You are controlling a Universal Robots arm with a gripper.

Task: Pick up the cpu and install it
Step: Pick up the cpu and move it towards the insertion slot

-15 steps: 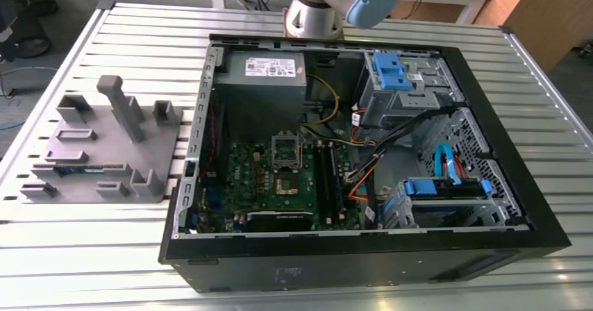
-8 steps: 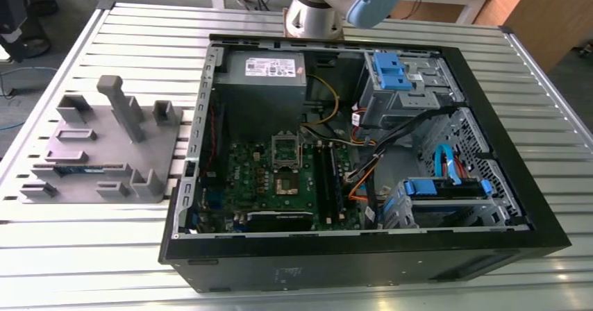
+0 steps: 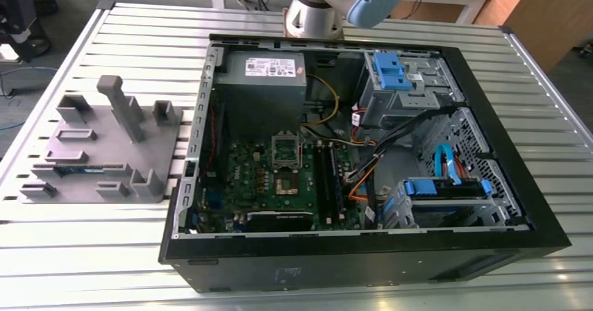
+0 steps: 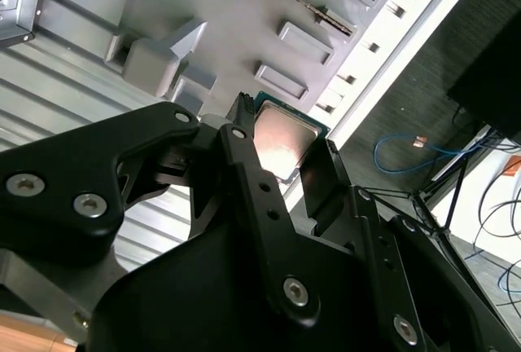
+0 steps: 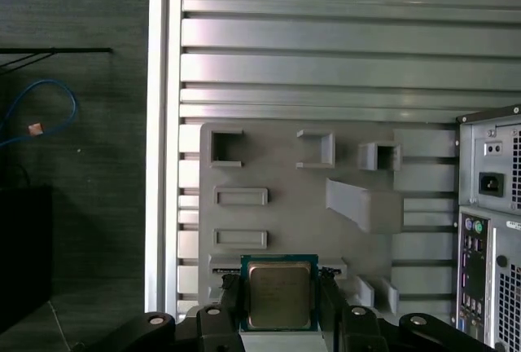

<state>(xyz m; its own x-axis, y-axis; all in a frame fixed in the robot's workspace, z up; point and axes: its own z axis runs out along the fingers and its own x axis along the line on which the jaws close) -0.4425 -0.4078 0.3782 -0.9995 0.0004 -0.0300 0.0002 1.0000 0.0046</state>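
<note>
1. Grip: the gripper (image 5: 280, 287) has its two black fingers (image 5: 231, 301) pinching the cpu (image 5: 279, 297) by two opposite edges. The silvery lid faces the camera in both wrist views, and a thin green rim shows at the free edge.
2. Cpu position: held in the air, touching nothing but the fingers. The grey fixture plate (image 5: 285, 165) and the slatted bench (image 3: 139, 40) lie well beyond it.
3. Layout, exterior view: the fixture plate sits by the bench edge at the exterior view's left, with a memory stick (image 3: 79, 168) in one slot. The open computer case (image 3: 371, 259) takes the bench's middle and runs toward the edge at the exterior view's right.
4. Target: the motherboard (image 3: 246, 179) lies flat inside the case, with the socket (image 3: 285, 180) near its middle. The socket looks unoccupied, but I cannot tell for certain.
5. Progress (judgement): the pick is done; the install is not.
6. Risks (judgement):
   - Slip: the hold is on thin edges only, so a jolt could twist or drop the chip.
   - Misalignment: a skewed or wrongly turned chip would not seat, and pressing it down could damage the socket contacts.
   - Collision: the case walls stand high around the board. Loose cables (image 3: 357, 179) run just beside the socket, so the wide finger links could snag them on the way down.
   - Retention frame: I cannot tell whether it is fully open; if it is not, it would block seating.
</note>
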